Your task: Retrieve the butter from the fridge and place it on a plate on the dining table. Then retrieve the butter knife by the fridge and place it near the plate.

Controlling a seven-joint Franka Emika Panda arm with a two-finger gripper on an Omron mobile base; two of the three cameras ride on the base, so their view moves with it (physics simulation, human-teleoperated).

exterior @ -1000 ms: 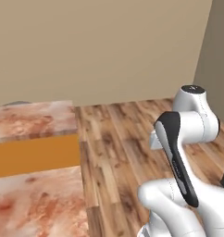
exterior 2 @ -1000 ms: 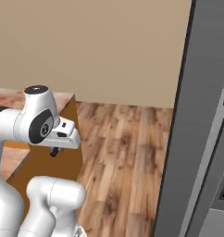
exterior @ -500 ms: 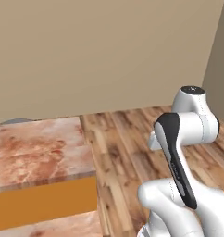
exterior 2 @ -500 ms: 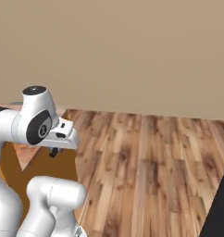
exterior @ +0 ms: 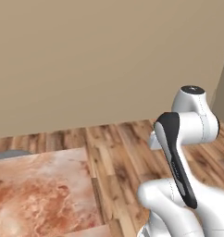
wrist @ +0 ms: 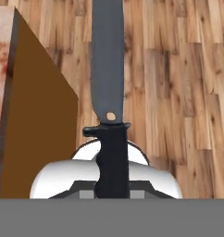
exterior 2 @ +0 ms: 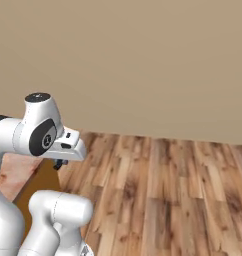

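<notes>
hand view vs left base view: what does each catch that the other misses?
Hand view alone: the butter knife gripped by its dark handle in the gripper, blade pointing away over the floor, and the dining table's orange wooden side. Left base view alone: the beige wall and the arm's upper links. Both: the dining table with its marbled top, and the wooden floor.

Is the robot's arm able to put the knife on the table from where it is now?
Probably not yet. The gripper holds the knife by its handle over the wooden floor, beside the table, not above its top. Nothing blocks the way, but the plate isn't visible.
</notes>
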